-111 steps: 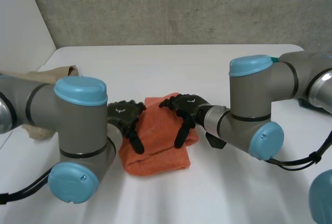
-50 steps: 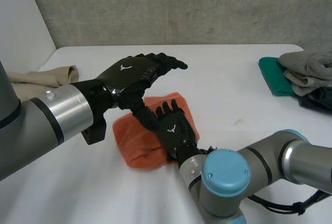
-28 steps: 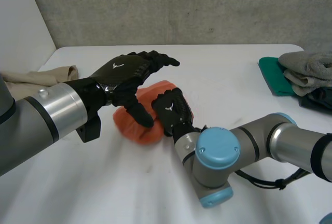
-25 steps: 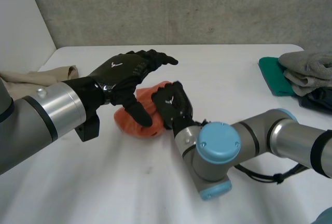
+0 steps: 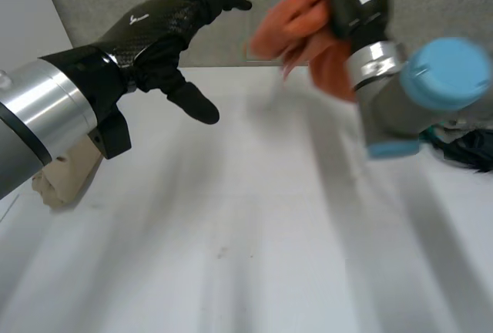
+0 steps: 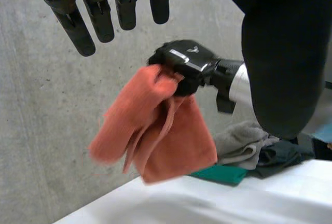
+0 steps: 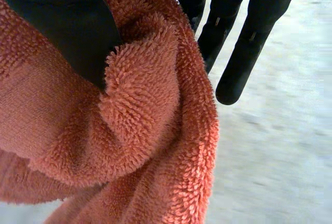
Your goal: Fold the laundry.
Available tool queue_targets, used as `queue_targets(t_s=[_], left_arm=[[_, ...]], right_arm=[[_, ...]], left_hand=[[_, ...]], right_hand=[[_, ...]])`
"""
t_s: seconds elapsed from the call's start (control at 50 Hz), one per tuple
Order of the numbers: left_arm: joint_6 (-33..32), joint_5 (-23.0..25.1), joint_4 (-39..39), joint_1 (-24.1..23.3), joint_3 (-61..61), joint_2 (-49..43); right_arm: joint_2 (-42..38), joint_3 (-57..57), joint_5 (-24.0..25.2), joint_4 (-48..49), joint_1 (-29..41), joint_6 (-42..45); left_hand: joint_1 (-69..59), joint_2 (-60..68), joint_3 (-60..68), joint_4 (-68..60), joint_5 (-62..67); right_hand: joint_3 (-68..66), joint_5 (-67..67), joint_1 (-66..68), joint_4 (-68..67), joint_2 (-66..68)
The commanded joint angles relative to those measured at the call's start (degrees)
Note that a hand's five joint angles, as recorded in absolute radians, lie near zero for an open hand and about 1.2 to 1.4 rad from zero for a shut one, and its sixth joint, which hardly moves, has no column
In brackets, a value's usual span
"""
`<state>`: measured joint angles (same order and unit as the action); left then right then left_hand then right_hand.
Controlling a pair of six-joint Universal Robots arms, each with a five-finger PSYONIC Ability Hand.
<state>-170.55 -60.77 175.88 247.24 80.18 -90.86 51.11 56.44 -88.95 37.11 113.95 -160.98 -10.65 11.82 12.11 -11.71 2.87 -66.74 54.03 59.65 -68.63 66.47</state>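
– Orange towel [image 6: 155,130]: where is it?
– Up in the air, clear of the white table [image 5: 231,256], bunched in the right hand [image 6: 181,67]. It hangs from the grip in loose, uneven folds, a rounded lobe to one side and a broader flap below.
– What is the cloth like?
– Thick terry. In the right wrist view its pile stands up in small nubby loops, and a fat roll of it bulges beside the thumb [image 7: 62,27].
– So that hand has it fast?
– Yes. The thumb presses into the towel, and the left wrist view shows the black hand closed on the gathered top. Its fingers [image 7: 244,53] reach straight past the towel's edge.
– Start from the near side. What lies there?
– Bare table, smooth and matt. Toward the robot's left a beige cloth [image 5: 65,175] lies crumpled, partly hidden by the left arm [image 5: 54,109].
– And the left hand [image 5: 158,25]?
– Raised above the table and spread wide, fingers straight, holding nothing. Its skin has a fine woven sheen. It is apart from the towel.
– Farther off?
– A pile at the table's right side: a soft, rumpled grey cloth [image 6: 238,143] above a flat green cloth [image 6: 220,173], with a dark cloth [image 6: 280,154] beside them. Behind everything stands a rough, mottled concrete wall [image 6: 41,105].
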Motion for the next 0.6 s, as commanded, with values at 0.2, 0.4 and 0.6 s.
queue_targets(t_s=[0.2,0.4,0.6], left_arm=[[-0.57,-0.93,0.34,-4.48,1.47,-3.8],[-2.24,-2.42,2.1,-6.42,3.06,-5.56],[-3.03,-2.51,1.75,-6.59,2.35,-5.38]], right_arm=[[-11.28,0.16,15.19,2.17,-29.03,-7.6],[-20.61,3.67,18.11,5.69,-36.78,3.39],[-13.68,4.64,16.36,6.39,-35.02,-4.07]], left_hand=[[0.65,-1.82,-2.11,1.71,-2.87],[0.65,-1.82,-2.11,1.71,-2.87],[0.65,-1.82,-2.11,1.71,-2.87]], right_hand=[[-13.26,15.97,20.35,-11.37,13.53],[-13.26,15.97,20.35,-11.37,13.53],[-13.26,15.97,20.35,-11.37,13.53]])
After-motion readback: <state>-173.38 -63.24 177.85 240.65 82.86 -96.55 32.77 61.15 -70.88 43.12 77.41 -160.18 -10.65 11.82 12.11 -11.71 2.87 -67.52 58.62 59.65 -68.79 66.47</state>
